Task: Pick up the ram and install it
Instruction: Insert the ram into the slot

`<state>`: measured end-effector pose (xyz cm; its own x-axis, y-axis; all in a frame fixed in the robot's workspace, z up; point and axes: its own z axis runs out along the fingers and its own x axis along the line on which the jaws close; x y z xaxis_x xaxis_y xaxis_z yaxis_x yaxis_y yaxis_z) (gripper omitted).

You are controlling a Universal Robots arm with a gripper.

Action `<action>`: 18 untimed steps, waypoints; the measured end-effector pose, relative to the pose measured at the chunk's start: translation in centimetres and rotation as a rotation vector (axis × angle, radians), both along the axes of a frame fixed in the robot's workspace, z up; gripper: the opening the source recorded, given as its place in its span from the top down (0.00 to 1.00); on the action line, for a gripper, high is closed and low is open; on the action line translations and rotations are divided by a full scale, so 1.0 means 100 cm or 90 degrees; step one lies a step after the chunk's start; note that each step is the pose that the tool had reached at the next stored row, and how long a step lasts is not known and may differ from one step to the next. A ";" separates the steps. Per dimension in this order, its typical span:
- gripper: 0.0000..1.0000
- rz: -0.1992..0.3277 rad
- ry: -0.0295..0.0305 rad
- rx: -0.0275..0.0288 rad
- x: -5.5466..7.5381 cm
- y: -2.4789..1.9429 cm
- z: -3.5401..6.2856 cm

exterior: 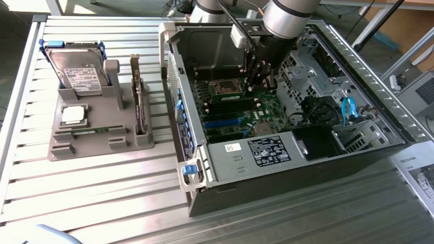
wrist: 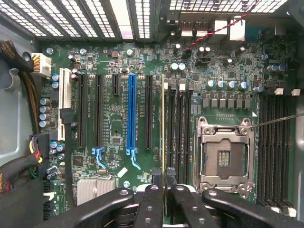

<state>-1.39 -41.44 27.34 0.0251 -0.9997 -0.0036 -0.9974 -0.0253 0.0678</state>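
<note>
My gripper (wrist: 164, 183) is shut on the ram (wrist: 163, 123), which the wrist view shows edge-on as a thin yellowish-green line running away from the fingers (wrist: 148, 199). The ram hangs over the motherboard (wrist: 114, 142), lying along the outer edge of the black memory slots (wrist: 178, 128), between them and a long black expansion slot. Whether it touches a slot I cannot tell. In the exterior view the gripper (exterior: 261, 81) is reached down inside the open computer case (exterior: 203, 168), above the board near the processor socket (exterior: 227, 87).
The open processor socket (wrist: 225, 154) lies beside the slots, with a second bank of memory slots (wrist: 275, 142) past it. A blue expansion slot (wrist: 131, 114) and cable bundles (wrist: 19, 156) lie on the other side. On the exterior view's left, a grey fixture (exterior: 95, 137) holds a hard drive (exterior: 78, 68), a processor chip (exterior: 73, 114) and an upright card (exterior: 139, 101).
</note>
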 end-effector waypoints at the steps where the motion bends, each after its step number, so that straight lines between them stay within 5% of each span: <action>1: 0.87 0.000 0.0000 0.0000 0.000 0.0000 0.0000; 18: 0.87 0.000 0.0002 -0.0003 0.009 0.0002 -0.0035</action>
<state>-0.50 -41.42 26.99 0.0252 -0.9997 -0.0031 -0.9974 -0.0253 0.0681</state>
